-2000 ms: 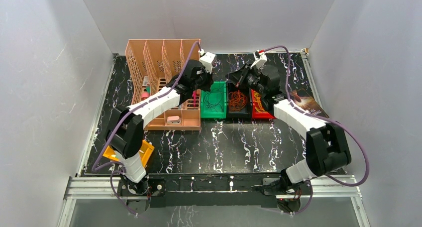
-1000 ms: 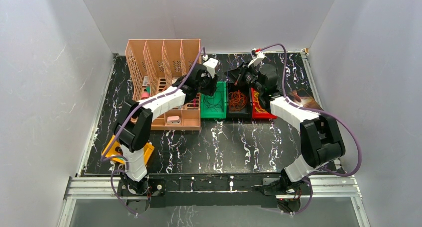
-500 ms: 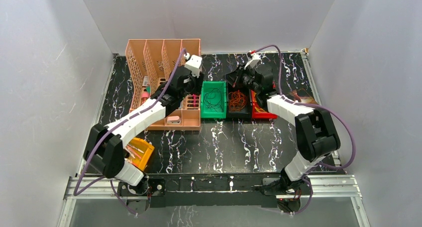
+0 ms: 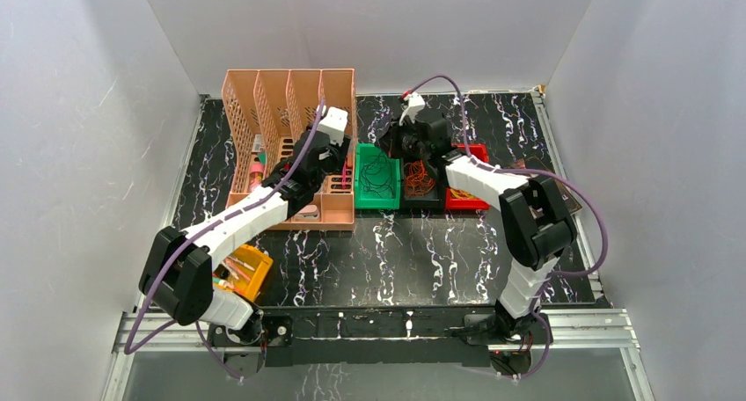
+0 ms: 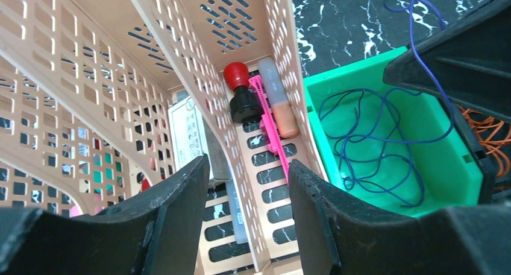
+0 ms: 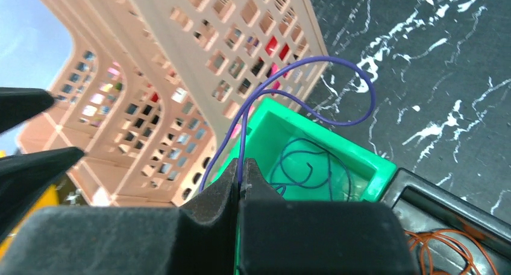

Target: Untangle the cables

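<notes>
My right gripper (image 6: 241, 171) is shut on a thin dark blue cable (image 6: 241, 145), which loops up from the jaws above the green bin (image 6: 378, 166). More dark blue cable (image 5: 391, 141) lies coiled inside that bin (image 4: 361, 199). In the top view my right gripper (image 4: 398, 146) hangs over the bin's far right corner. My left gripper (image 5: 248, 166) stands open with nothing between its fingers, over the right end of the peach file rack (image 4: 281, 111) and just left of the green bin. Orange cables (image 4: 420, 177) fill the black bin, and a red bin (image 4: 464, 193) beside it holds more cables.
The rack's right slot holds a red-capped black item (image 5: 241, 94), a pink strip (image 5: 268, 124) and a tube. A yellow-orange tray (image 4: 248, 273) sits by the left arm's elbow. A dark booklet lies at the table's right edge, partly hidden by the right arm.
My left gripper has pulled left from the green bin to the rack and opened wider. My right gripper has moved left from over the black and red bins to the green bin, cable in its jaws.
</notes>
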### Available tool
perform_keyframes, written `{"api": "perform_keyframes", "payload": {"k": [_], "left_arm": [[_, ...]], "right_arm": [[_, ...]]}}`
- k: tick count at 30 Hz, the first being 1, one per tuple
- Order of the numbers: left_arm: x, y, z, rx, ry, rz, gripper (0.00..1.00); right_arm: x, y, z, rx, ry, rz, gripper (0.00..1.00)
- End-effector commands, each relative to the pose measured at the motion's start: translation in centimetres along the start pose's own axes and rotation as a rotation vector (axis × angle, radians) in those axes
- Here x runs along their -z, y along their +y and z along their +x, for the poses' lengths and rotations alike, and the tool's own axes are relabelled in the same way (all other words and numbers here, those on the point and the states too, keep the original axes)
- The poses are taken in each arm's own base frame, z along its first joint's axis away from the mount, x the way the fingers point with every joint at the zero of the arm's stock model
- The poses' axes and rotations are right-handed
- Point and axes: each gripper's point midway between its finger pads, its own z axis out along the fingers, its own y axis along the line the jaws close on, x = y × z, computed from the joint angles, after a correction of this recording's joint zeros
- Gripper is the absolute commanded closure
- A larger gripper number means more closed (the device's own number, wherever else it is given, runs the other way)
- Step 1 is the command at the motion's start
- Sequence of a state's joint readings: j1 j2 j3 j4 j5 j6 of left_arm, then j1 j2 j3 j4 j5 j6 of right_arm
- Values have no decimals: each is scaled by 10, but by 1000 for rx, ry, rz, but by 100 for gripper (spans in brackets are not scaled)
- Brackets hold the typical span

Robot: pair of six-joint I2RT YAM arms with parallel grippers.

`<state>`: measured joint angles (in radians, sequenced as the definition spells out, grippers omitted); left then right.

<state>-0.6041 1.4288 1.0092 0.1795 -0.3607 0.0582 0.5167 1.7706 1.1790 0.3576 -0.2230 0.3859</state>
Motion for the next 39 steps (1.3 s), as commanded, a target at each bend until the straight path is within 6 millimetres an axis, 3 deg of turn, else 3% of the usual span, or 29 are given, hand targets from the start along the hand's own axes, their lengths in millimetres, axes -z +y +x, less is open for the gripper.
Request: {"api": "perform_keyframes", "payload": {"k": [1, 16, 28, 34, 39], "left_arm": [[12, 22, -24, -1, -79, -77, 50], [25, 40, -35, 12, -131, -144, 50], [24, 41, -34, 8, -128, -147, 50], [23, 40, -32, 7, -124, -144, 50], [22, 39, -32, 6, -123, -142, 49]], "right_arm": [[-11, -13, 2, 94, 40, 116, 100], [-40, -13, 55, 327, 307, 249, 100], [-27, -27, 87, 333, 420, 330, 100], [-22, -32, 92, 325, 455, 353, 100], [-21, -27, 93, 315, 470, 332, 90]]}}
